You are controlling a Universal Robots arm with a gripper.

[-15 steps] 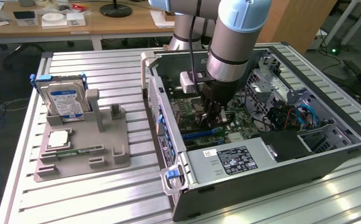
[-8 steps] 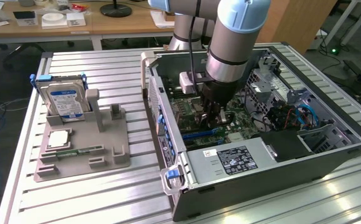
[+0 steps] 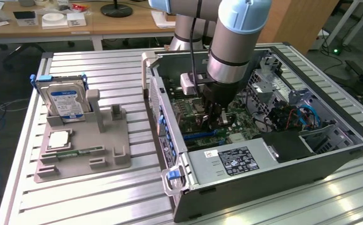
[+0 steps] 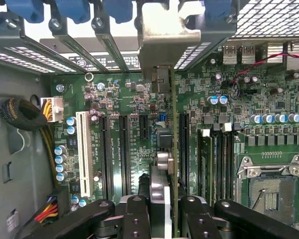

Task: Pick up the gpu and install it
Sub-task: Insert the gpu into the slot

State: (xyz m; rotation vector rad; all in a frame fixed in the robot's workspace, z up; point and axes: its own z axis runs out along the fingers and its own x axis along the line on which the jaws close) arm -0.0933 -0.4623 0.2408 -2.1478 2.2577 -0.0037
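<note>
The gripper clamps the gpu edge-on above the motherboard, twelve-o'clock bracket leading; seating needs slot alignment.

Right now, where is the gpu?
The gpu stands on edge in the gripper, held down inside the open computer case over the motherboard slots.

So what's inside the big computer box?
Inside the computer case: a green motherboard, the gripper holding the gpu edge-on above its slots, and colored cables. The arm hides part of the board.
</note>
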